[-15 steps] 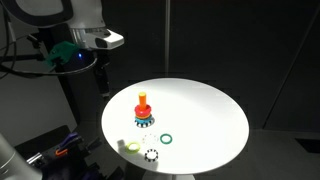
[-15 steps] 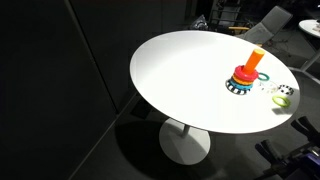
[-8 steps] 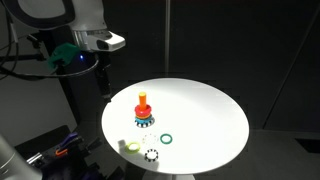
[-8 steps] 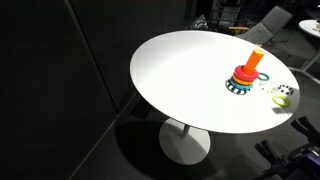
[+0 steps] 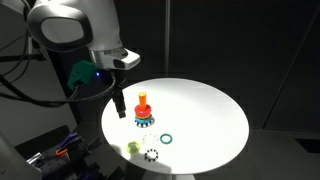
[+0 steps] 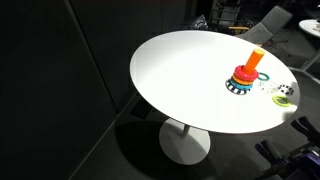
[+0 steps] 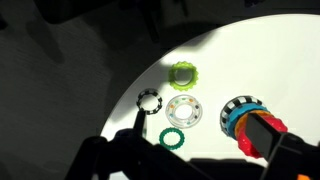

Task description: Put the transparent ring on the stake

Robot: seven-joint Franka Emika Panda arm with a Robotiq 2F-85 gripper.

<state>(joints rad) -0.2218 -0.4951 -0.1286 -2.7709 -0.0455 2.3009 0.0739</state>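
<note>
- Counts: 1 stake, 4 loose rings, 1 table, 1 arm.
- Table (image 5: 210, 105): round, white, smooth top on a single pedestal.
- The stake (image 7: 258, 128): short orange-red peg with a yellowish top. It stands upright (image 5: 142, 103) on a wider round base with a blue-teal rim and a black-and-white dotted band.
- The transparent ring (image 7: 183, 109): clear plastic with a pale, faintly notched outline, lying flat on the table. It is just beside the stake's base but not on the peg, and sits between the yellow-green ring and the green ring.
- Yellow-green ring (image 7: 183, 74): toothed edge, glossy.
- Green ring (image 7: 173, 138): darker, knurled rim. It also shows in an exterior view (image 5: 167, 138).
- Dotted ring (image 7: 150, 100): black with white beads, thin.
- All four rings lie separate — none stacked, none touching.
- Gripper (image 5: 120, 106): dark and hanging over the table edge beside the stake, clear of the rings. In the wrist view the fingers (image 7: 137, 124) are a dark silhouette, spread apart with nothing between them — released.
</note>
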